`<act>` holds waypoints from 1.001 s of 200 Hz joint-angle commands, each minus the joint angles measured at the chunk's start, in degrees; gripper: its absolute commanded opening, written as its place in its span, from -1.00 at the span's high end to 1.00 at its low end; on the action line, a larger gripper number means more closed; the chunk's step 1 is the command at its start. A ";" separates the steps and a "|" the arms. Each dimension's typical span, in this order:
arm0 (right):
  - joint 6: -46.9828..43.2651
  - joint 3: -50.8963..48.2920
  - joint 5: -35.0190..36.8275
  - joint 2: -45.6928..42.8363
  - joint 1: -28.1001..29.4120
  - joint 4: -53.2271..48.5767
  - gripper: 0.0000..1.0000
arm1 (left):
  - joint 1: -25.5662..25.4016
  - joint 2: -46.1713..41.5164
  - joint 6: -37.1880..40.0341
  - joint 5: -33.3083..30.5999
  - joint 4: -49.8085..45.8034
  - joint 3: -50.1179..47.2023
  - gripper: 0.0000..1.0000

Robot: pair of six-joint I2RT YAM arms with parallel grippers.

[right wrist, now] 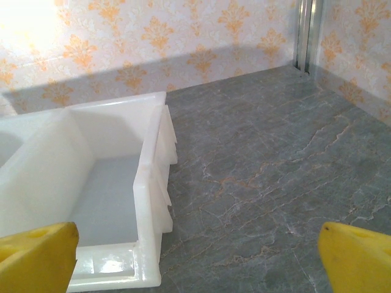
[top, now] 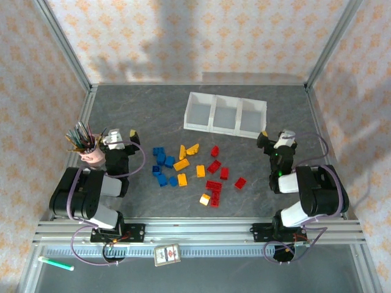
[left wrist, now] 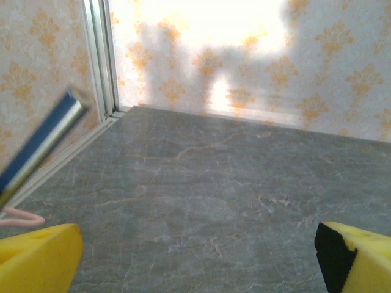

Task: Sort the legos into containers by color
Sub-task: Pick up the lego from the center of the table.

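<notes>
In the middle of the table the bricks (top: 195, 171) lie bunched, colours roughly grouped, just short of the tray (top: 194, 116). My left gripper (top: 119, 134) and right gripper (top: 276, 136) gape wide, holding nothing. Pinching one brick may scatter its neighbours; my left arm could knock the pen cup (top: 87, 151).

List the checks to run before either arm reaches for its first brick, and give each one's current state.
1. Left gripper open and empty: ok.
2. Right gripper open and empty: ok.
3. White translucent three-bin plastic tray upright, bins empty: ok.
4. Small plastic red bricks, blue bricks and yellow-orange bricks lie on the grey table between the arms: ok.
5. Pink cup of pens stands close against the left arm, a likely bump risk: not ok.
6. Whether touching bricks are clipped together: cannot tell.
</notes>
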 commanded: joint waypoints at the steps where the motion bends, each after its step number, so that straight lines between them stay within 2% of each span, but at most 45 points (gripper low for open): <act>1: 0.21 0.78 1.49 -3.93 0.00 -1.97 -0.99 | 0.22 -4.20 0.34 1.94 -3.86 0.84 -0.99; 39: 4.78 5.51 3.92 -12.62 -0.07 -17.56 -0.99 | 0.24 -12.06 -1.18 2.17 -12.82 2.72 -0.99; 64: 15.25 8.16 4.45 -18.55 -0.07 -28.02 -1.00 | 0.22 -17.19 -5.37 4.57 -19.16 5.16 -0.99; 77: 21.39 9.69 4.79 -21.46 -0.01 -35.34 -1.00 | 0.22 -19.97 -10.69 5.35 -21.72 5.94 -0.99; 98: 26.88 11.23 2.62 -24.49 -0.08 -43.82 -1.00 | 0.22 -24.40 -19.78 3.05 -26.26 5.94 -0.99; 117: 27.90 13.74 2.04 -25.92 -0.07 -51.08 -1.00 | 0.22 -28.28 -28.46 -2.72 -28.17 3.40 -0.99; 131: 27.86 15.35 1.95 -26.51 -0.07 -54.88 -0.99 | 0.31 -31.01 -29.40 -3.24 -30.48 2.74 -0.99; 148: 28.38 17.26 -0.54 -26.56 0.08 -58.60 -0.99 | 0.31 -33.47 -31.39 -4.37 -41.64 6.04 -0.99; 165: 27.97 19.09 -3.71 -25.91 1.33 -61.42 -0.99 | 0.31 -34.50 -32.04 0.95 -46.12 7.37 -0.99; 200: 26.91 23.53 -5.08 -22.92 7.00 -68.45 -0.99 | 0.02 -38.08 -35.08 9.90 -55.31 8.58 -0.98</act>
